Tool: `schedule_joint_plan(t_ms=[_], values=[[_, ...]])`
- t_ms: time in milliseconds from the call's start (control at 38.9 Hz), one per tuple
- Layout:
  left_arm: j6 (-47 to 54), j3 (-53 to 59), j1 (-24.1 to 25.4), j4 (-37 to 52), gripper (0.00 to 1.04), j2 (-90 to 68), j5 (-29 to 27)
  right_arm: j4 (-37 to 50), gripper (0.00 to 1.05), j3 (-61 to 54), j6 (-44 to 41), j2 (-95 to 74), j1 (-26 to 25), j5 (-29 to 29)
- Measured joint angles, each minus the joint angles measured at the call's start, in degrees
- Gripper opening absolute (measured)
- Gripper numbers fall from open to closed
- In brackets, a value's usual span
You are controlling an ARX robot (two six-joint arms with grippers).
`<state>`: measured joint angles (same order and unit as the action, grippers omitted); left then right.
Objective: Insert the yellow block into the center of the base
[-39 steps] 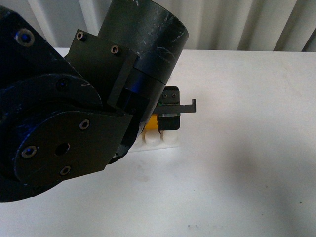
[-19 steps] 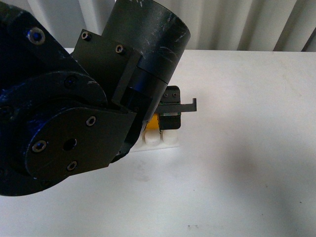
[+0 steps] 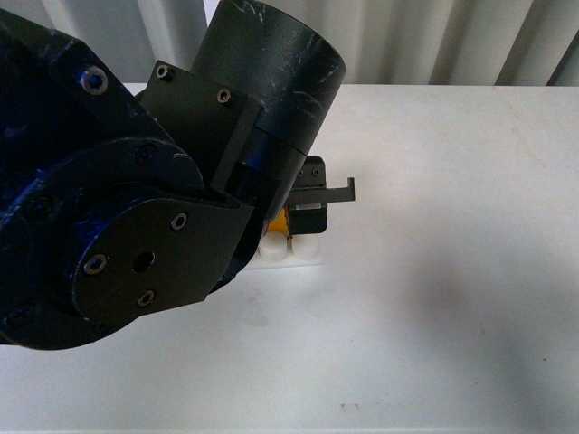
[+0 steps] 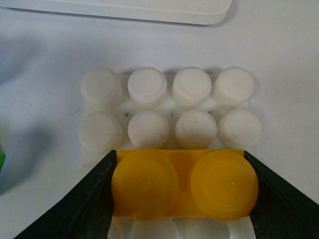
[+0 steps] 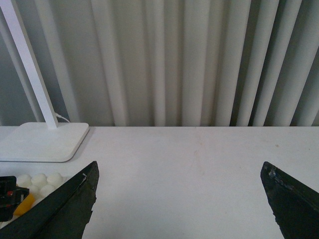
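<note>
The yellow block [image 4: 184, 185], orange-yellow with two round studs, is pinched end to end between the dark fingers [image 4: 94, 199] of my left gripper [image 4: 184, 188], which is shut on it. It hangs over the middle two columns of the base [image 4: 170, 107], a white studded plate. Two full rows of studs show beyond it. Whether it touches the studs I cannot tell. From the front, only a sliver of the yellow block [image 3: 279, 224] shows under the left gripper [image 3: 303, 217], just above the base [image 3: 291, 250]. My right gripper [image 5: 179, 199] stands open over bare table, far from the base [image 5: 39, 181].
A white lamp stand [image 5: 44, 141] with a slanted pole sits just behind the base, and its edge [image 4: 149, 11] shows in the left wrist view. A green sliver [image 4: 1, 160] lies at that frame's border. My bulky left arm [image 3: 136, 199] hides the table's left half. Pleated curtains back the table.
The left arm's large joint housing has swung a little to the right and up in the front view. The gripper with the yellow block has stayed over the base, shifting only slightly.
</note>
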<state>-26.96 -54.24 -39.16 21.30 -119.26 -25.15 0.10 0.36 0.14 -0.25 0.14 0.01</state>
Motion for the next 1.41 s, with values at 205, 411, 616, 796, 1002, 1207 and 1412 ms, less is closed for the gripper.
schedule_joint_plan(t_ms=[205,411,616,796,1002,1207,1412], values=[[0.0,-0.4,0.0,0.0,0.65,-1.2,0.1,0.0,0.95,0.0,0.0,0.0,0.0,0.0],[0.0,-0.4,0.0,0.1,0.65,-1.5,0.0,0.0,0.95,0.0,0.0,0.0,0.0,0.0],[0.0,-0.2,-0.1,0.5,0.65,-1.6,0.0,0.0,0.95,0.0,0.0,0.0,0.0,0.0],[0.3,1.4,0.3,0.8,0.87,-0.2,1.4,0.0,0.95,0.0,0.0,0.0,0.0,0.0],[0.8,3.5,1.9,1.4,0.98,7.6,1.1,0.0,0.95,0.0,0.0,0.0,0.0,0.0],[2.0,13.9,8.0,5.1,0.98,22.7,2.4,0.0,0.95,0.0,0.0,0.0,0.0,0.0],[6.4,28.7,20.1,7.1,0.96,43.0,7.8,0.0,0.95,0.0,0.0,0.0,0.0,0.0]])
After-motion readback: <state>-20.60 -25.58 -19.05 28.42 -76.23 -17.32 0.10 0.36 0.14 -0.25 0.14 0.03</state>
